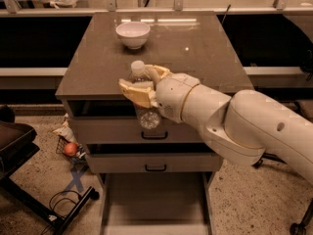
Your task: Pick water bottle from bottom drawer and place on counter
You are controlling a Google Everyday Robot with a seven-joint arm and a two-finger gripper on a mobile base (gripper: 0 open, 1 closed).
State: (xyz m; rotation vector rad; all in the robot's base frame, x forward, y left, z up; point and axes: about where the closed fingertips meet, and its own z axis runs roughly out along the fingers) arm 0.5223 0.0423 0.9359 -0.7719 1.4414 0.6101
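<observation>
At the front edge of the counter (195, 53), camera view: gripper (144, 83) clamped around the water bottle (147, 116), cap above the slab, base before the top drawer (112, 129). Bottom drawer (154, 199) pulled open below. White bowl (133, 33) at counter rear.

White arm (254, 126) from right, end effector (144, 85) centre-frame, clamped around water bottle (148, 117)

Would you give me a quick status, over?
Gripper shut on water bottle at counter front edge. Upright, not yet set down. Bowl farther back, apart.
</observation>
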